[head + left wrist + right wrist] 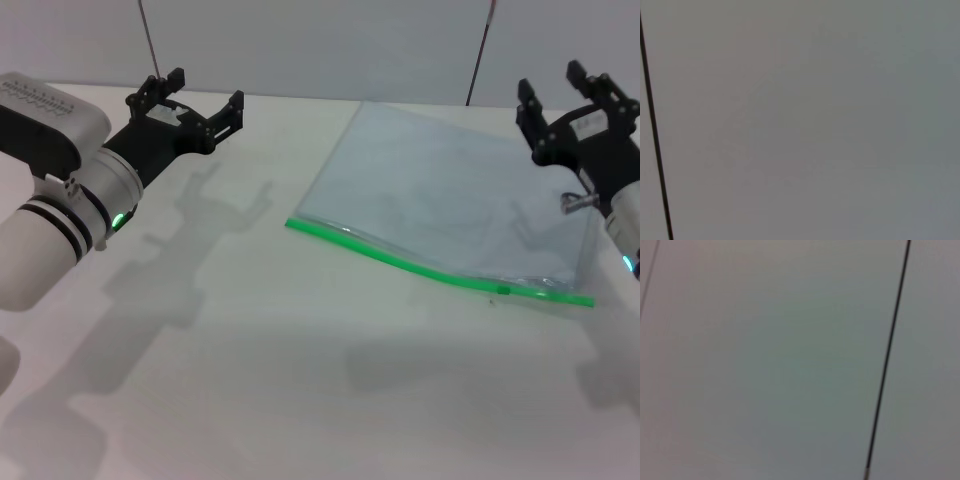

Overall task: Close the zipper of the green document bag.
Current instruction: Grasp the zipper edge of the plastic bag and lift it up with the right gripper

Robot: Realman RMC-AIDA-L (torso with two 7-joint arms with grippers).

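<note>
While two grippers hover apart, one green document bag (450, 200) lies flat.

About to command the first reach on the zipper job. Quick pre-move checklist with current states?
1. Green document bag flat on the table, fully in the head view: ok.
2. Zipper on the near long edge, uncovered: ok.
3. Slider location: a small dark spot sits near the zipper's right end, but whether it is the slider: cannot tell.
4. Left gripper open, holding nothing, off to the left away from the bag: ok.
5. Right gripper open, holding nothing, raised by the bag's right edge: ok.
6. Wrist views useful for aiming: not ok, both show only a blank wall.
</note>
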